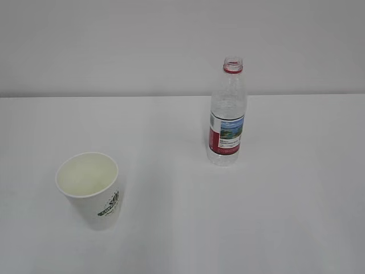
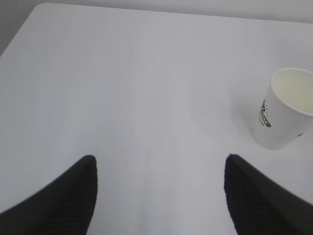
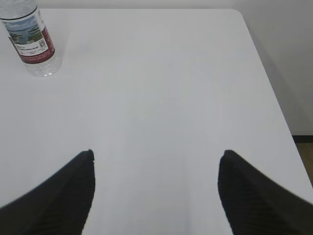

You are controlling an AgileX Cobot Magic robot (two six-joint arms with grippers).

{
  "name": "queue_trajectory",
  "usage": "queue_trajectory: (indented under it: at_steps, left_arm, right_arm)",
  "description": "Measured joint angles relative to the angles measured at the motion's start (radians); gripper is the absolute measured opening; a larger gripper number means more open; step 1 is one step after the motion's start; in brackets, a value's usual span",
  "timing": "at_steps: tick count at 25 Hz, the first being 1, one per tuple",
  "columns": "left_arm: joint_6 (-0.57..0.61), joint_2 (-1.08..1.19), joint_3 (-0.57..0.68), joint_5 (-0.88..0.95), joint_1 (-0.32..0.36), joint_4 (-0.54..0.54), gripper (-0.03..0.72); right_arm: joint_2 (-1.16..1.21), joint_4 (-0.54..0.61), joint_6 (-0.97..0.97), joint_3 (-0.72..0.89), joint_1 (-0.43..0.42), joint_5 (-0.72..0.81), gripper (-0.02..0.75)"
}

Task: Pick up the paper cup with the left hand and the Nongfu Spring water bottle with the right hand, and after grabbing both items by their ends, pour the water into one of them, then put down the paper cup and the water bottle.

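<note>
**White tabletop, cup and bottle waiting, nothing picked up yet**

White tabletop (image 1: pixel 171 228) fills the outside view, with a plain pale wall behind it. A paper cup (image 1: pixel 90 188) stands upright at about 8 o'clock in that view, white with a green printed logo on its side and a cream inside that looks empty. A clear plastic water bottle (image 1: pixel 227 114) stands upright at about 1 o'clock, well apart from the cup. It has a red neck ring, a red-and-white label with a landscape picture, and no cap on its open mouth. Whether it holds water cannot be told.

Neither arm shows in the outside view. From the left wrist camera, the left claw (image 2: pixel 160 196) has its two dark fingers spread wide over bare tabletop, pinching nothing; the cup sits at 2 o'clock from it, some way off. From the right wrist camera, the right claw (image 3: pixel 155 193) is likewise spread wide and empty, with the bottle far off at 11 o'clock.

Judging from this, the task is at its very start. Both pick-ups, the pouring and the setting down are all left to do.
</note>
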Motion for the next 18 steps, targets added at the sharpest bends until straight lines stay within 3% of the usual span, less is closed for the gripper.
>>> queue_trajectory:
  at_steps: [18]
  left_arm:
    - [0.0, 0.0, -0.005, -0.035, 0.0, 0.0, 0.587]
  right_arm:
    - [0.0, 0.002, 0.0, -0.007, 0.0, -0.012, 0.587]
